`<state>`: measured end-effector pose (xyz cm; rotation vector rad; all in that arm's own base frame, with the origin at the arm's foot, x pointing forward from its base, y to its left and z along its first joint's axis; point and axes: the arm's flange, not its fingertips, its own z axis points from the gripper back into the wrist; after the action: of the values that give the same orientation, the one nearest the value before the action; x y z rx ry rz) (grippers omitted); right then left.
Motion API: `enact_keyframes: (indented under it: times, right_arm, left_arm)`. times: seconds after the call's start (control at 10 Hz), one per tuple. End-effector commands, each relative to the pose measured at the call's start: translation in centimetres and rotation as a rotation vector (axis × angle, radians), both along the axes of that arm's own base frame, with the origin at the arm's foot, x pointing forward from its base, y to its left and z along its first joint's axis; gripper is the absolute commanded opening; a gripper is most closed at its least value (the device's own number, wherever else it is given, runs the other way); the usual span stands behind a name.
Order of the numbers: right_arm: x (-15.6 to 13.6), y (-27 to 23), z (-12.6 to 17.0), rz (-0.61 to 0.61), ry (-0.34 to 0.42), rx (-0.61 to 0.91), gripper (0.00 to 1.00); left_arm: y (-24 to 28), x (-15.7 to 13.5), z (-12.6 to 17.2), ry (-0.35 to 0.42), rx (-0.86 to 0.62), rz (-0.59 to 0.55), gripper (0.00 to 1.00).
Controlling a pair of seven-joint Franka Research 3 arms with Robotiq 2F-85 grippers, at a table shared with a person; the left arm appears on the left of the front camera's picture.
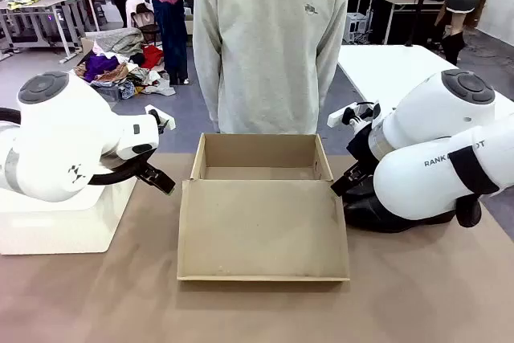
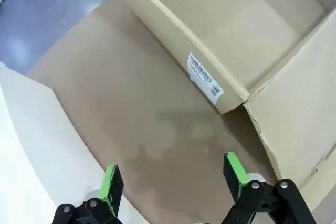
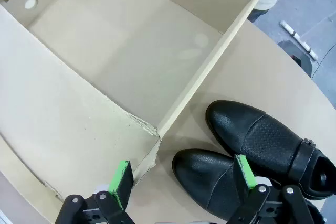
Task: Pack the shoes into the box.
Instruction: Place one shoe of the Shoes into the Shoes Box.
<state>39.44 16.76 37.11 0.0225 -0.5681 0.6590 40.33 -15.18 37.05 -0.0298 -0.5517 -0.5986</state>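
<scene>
Right fingers spread as wide as they go, nothing between them, and just under their span sits the toe of the nearer of the two shoes, close against one green pad; I can't tell whether it is touching. The second shoe lies right beside the first, a little farther out from the fingers, and both are on the bench and outside the cardboard. Beyond the other pad is the torn corner of the box, its inside bare, with not a shoe in it. Over to the left fingers: also wide open, also empty, hanging over plain bench, with the box's labelled end wall out ahead of them. The lid flap is folded down flat towards the robot, and a person stands at the far side. My read: nothing is packed yet, both shoes are to go in, and the lid is yet to be shut.
</scene>
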Motion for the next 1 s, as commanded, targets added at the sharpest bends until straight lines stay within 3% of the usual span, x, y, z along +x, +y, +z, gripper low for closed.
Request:
enact_keyframes:
  times: [0.0,0.9]
  right_arm:
    - [0.0,0.0,0.0,0.0,0.0,0.0,1.0]
    - [0.0,0.0,0.0,0.0,0.0,0.0,1.0]
  left_arm:
    - [0.0,0.0,0.0,0.0,0.0,0.0,1.0]
    - [0.0,0.0,0.0,0.0,0.0,0.0,1.0]
